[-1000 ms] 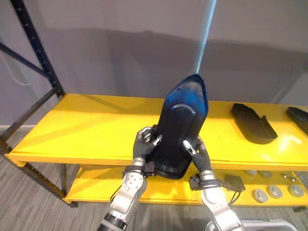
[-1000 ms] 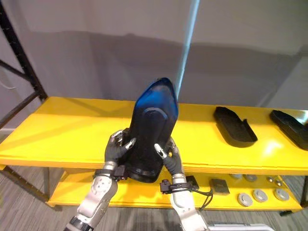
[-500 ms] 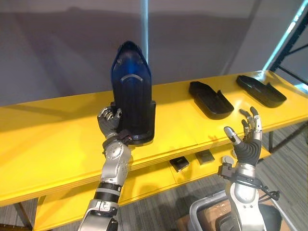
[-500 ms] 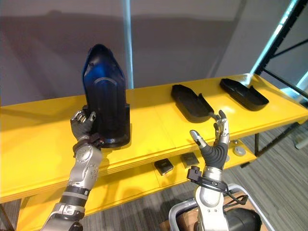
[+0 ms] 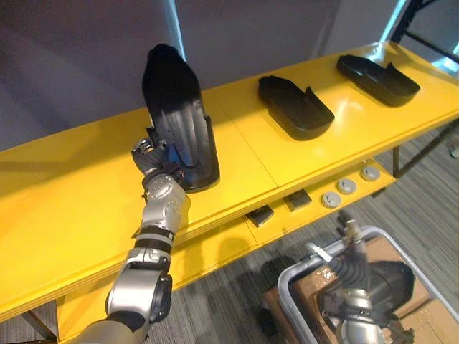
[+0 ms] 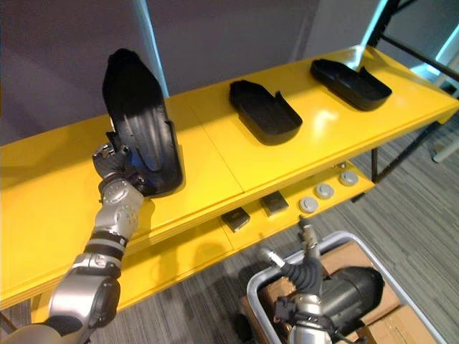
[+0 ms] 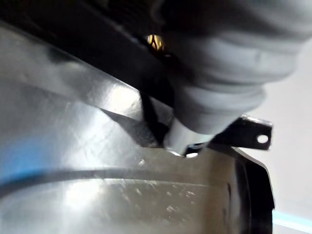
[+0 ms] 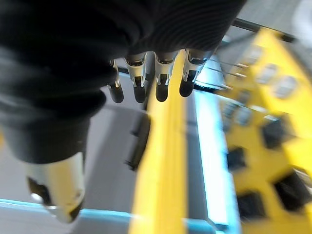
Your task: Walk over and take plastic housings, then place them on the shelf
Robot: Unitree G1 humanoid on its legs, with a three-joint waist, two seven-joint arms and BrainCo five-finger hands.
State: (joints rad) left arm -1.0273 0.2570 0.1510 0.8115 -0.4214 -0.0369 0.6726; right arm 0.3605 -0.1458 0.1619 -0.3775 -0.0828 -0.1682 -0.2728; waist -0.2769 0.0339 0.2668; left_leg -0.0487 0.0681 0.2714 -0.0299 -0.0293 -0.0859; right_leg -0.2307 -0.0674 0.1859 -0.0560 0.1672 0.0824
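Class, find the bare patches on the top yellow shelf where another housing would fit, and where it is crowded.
Widest: the top shelf left of the upright housing. Also between it and the middle housing. Crowded: the upright housing's base, gripped by the left robot hand.

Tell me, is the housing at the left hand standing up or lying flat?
Standing up: housing rests base-down on the yellow shelf, left hand gripping its lower edge.

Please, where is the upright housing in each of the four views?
Left eye view: upper left, upright housing standing on the yellow shelf, left hand gripping its edge.
Right eye view: also upper left.
Left wrist view: the glossy dark surface, close up.
Right wrist view: too blurred to tell.
Shared landmark: the yellow shelf.
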